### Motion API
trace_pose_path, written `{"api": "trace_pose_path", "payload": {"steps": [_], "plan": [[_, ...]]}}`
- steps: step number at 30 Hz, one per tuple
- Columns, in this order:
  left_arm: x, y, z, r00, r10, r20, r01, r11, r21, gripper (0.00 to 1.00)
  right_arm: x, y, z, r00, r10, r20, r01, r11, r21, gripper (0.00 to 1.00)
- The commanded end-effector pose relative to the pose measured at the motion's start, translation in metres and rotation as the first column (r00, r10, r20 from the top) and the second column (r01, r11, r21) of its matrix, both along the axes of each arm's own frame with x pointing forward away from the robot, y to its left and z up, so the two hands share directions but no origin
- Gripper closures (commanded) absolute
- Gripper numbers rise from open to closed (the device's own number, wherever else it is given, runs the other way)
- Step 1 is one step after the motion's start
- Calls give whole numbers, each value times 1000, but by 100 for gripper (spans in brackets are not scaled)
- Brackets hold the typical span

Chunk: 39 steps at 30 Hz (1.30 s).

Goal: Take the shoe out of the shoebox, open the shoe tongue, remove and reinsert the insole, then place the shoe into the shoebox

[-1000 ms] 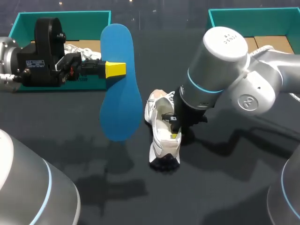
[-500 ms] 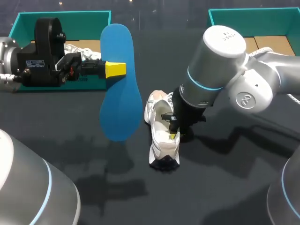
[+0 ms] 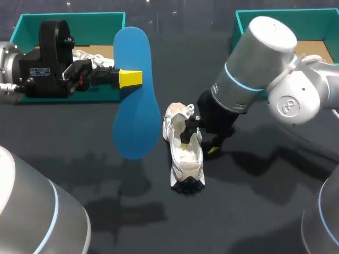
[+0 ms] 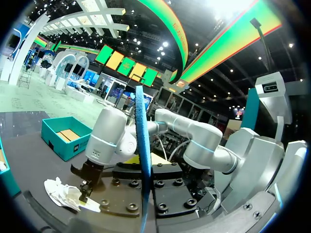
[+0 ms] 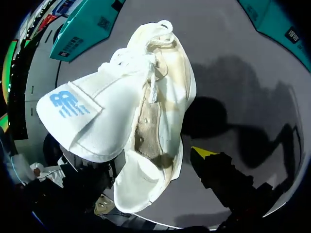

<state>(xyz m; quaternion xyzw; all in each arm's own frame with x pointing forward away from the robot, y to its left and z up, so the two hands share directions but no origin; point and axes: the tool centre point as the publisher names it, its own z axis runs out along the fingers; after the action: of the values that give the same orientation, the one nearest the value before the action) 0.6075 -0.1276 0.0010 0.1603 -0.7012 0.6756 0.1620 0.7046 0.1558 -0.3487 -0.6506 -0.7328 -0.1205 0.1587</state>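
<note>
**Left pincer** (image 3: 132, 78). It is clamped on the insole (image 3: 135, 100) near its middle. One yellow finger lies against the blue face and the other is hidden behind it. The insole hangs in the air, clear of the table (image 3: 254, 211), with one end above the pincer and the other below. In the left wrist view it shows as a thin blue edge (image 4: 144, 160) running straight out ahead of the fingers. Behind this pincer stands the teal left box (image 3: 32, 24). It holds something white (image 3: 87, 54), partly hidden by the arm.

**Right pincer** (image 3: 199, 148). Its fingers stand apart, low over the shoe (image 3: 183, 161). The yellow-tipped finger (image 5: 203, 153) is outside the shoe, just beside its side wall and over bare table. The other finger is hidden by the shoe in the right wrist view. In the head view it reaches down at the shoe's mouth, and contact cannot be told.

**Shoe**. It is white and lies on the table under the right pincer, well apart from the left pincer. The heel cup is nearest the fingers and the laces (image 5: 154, 80) are ahead of them. The tongue (image 5: 92, 121), with a blue mark, is folded out to the side away from the yellow tip. This leaves the brownish inner floor bare. The left wrist view shows the shoe (image 4: 60, 194) below the right arm (image 4: 104, 141).

**Right box** (image 3: 249, 21). It is teal and stands behind the right arm, apart from the shoe.
</note>
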Motion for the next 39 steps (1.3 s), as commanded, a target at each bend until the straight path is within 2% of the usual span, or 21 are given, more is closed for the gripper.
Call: {"api": "trace_pose_path", "payload": {"steps": [1,8,9,11,13,14,17,18,29,31,34,36,37,38,39], "plan": [[0,-1,-1,1000,1,0,-1,1000,0,100,-2,-24,5,1000,17,-15,-15,993,116,0],[0,-1,-1,1000,1,0,-1,1000,0,100,-2,-24,5,1000,17,-15,-15,993,116,0],[0,-1,-1,1000,1,0,-1,1000,0,100,-2,-27,-2,999,-3,-41,12,979,204,0],[0,-1,-1,1000,1,0,-1,1000,0,100,-2,-26,0,999,19,-27,-11,968,251,0],[0,-1,-1,1000,1,0,-1,1000,0,100,-3,-34,16,1000,-7,-24,13,960,280,0],[0,-1,-1,1000,1,0,-1,1000,0,100,-3,-38,26,1000,-18,-22,24,945,327,0],[0,-1,-1,1000,1,0,-1,1000,0,100,-9,-48,57,998,-37,54,5,867,499,0],[0,-1,-1,1000,1,0,-1,1000,0,100,-12,-47,67,998,-35,52,5,876,483,0],[0,-1,-1,1000,1,0,-1,1000,0,100,-12,-47,67,998,-35,52,5,876,483,0],[0,-1,-1,1000,1,0,-1,1000,0,100,-11,-49,68,999,-27,40,1,840,543,0],[0,-1,-1,1000,1,0,-1,1000,0,100,-11,-60,87,999,-19,48,-17,753,658,0],[0,-1,-1,1000,1,0,-1,1000,0,100,-10,-64,99,1000,6,22,-20,665,747,0],[0,-1,-1,1000,1,0,-1,1000,0,100,-10,-64,103,999,49,8,-39,668,744,0],[0,-1,-1,1000,1,0,-1,1000,0,100,-12,-62,106,999,46,23,-49,695,717,0],[0,-1,-1,1000,1,0,-1,1000,0,100,-12,-62,106,999,46,23,-49,695,717,0]]}}
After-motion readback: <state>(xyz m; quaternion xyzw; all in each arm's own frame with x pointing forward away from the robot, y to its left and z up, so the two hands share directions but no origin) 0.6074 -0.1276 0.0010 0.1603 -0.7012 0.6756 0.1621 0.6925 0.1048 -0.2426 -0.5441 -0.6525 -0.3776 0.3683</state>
